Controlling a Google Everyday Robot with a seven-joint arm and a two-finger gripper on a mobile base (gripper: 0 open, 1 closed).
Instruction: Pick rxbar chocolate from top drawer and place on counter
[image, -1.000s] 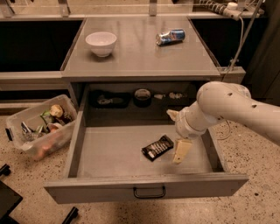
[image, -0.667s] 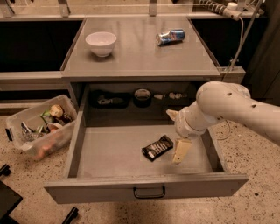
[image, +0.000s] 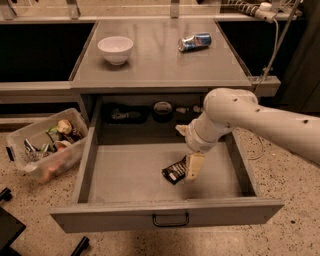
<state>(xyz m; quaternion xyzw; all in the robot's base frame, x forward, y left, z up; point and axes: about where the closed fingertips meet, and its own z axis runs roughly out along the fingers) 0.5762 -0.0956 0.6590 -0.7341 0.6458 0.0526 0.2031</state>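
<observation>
The top drawer (image: 125, 175) is pulled wide open, with its dark pull handle (image: 170, 219) at the front centre. The rxbar chocolate (image: 174, 172), a small black wrapper with white lettering, lies flat on the drawer floor, right of centre. My gripper (image: 189, 174) reaches down into the drawer from the right and sits right against the bar's right end. The white arm (image: 250, 115) comes in over the drawer's right side. The grey counter (image: 155, 60) lies above the drawer.
On the counter stand a white bowl (image: 115, 48) at the back left and a crushed blue-and-silver can (image: 194, 41) at the back right. A clear plastic bin (image: 45, 145) of mixed items sits on the floor, left of the drawer. Dark items (image: 162, 109) sit behind the drawer.
My arm and gripper have shifted slightly left, closer to the rxbar chocolate. The bar still lies on the drawer floor.
</observation>
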